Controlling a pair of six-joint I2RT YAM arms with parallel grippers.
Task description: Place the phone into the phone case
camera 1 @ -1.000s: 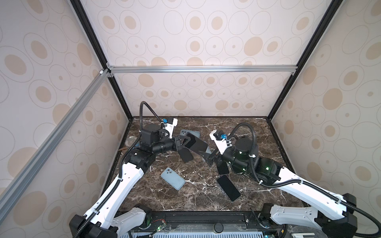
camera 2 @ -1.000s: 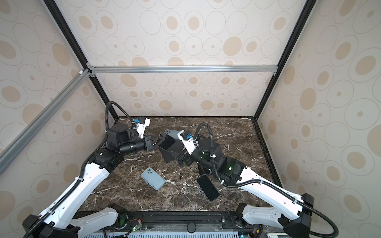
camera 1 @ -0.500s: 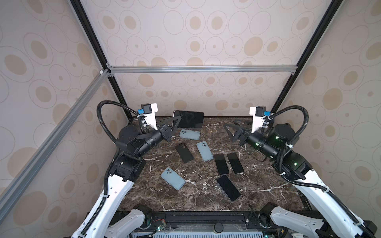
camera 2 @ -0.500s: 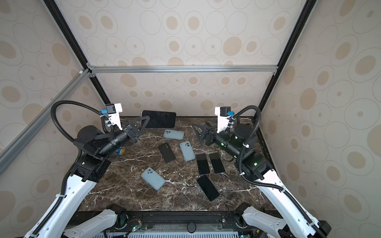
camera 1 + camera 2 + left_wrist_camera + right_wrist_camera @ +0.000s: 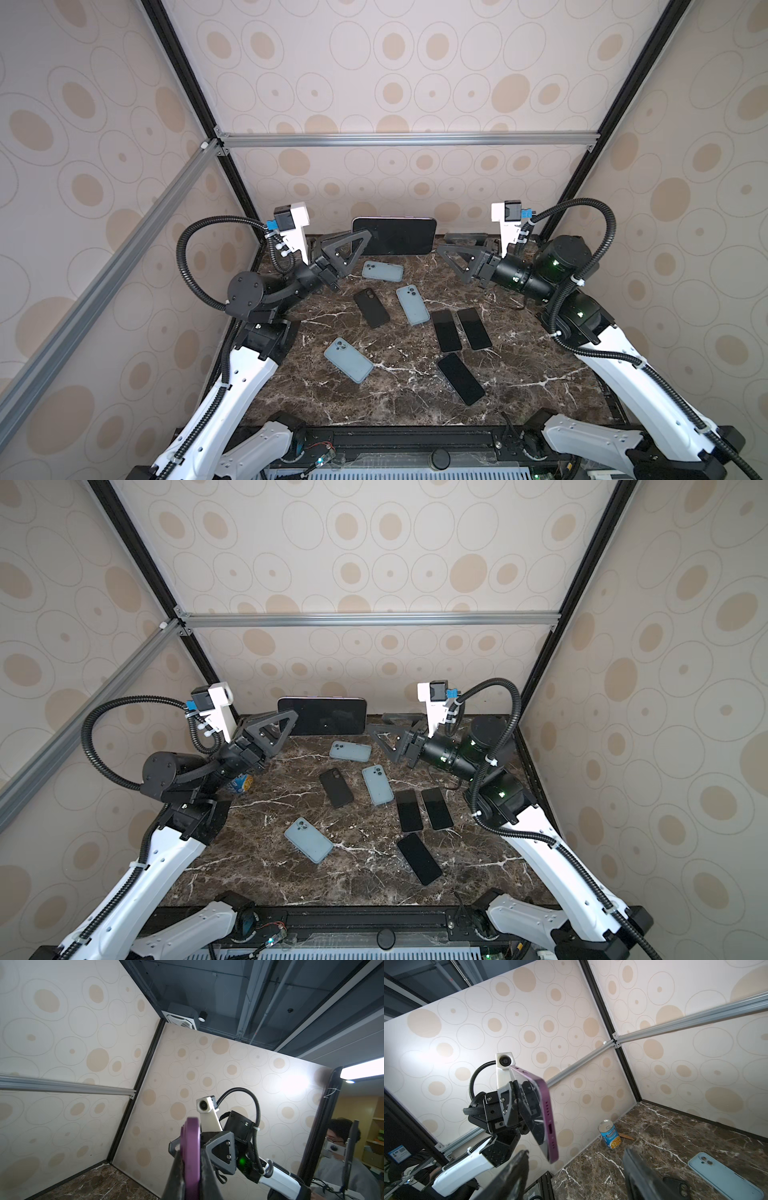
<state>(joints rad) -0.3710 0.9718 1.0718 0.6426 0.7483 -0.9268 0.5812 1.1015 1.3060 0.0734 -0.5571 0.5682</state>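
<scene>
The left claw (image 5: 360,243), already well above the clutter a second ago, has lifted to the far side. It pinches the phone (image 5: 395,242) by its left end, level above the tabletop (image 5: 519,374). A blue case (image 5: 382,271) lies untouched beneath. The right claw (image 5: 444,243) has risen too, spread and empty, so a handover looks likely.

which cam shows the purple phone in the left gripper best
The right wrist view: it shows the purple phone side-on, with purple edge, port and the left gripper shut on it. Both top views show only its dark screen. The left wrist view shows just its purple edge, end-on.
</scene>
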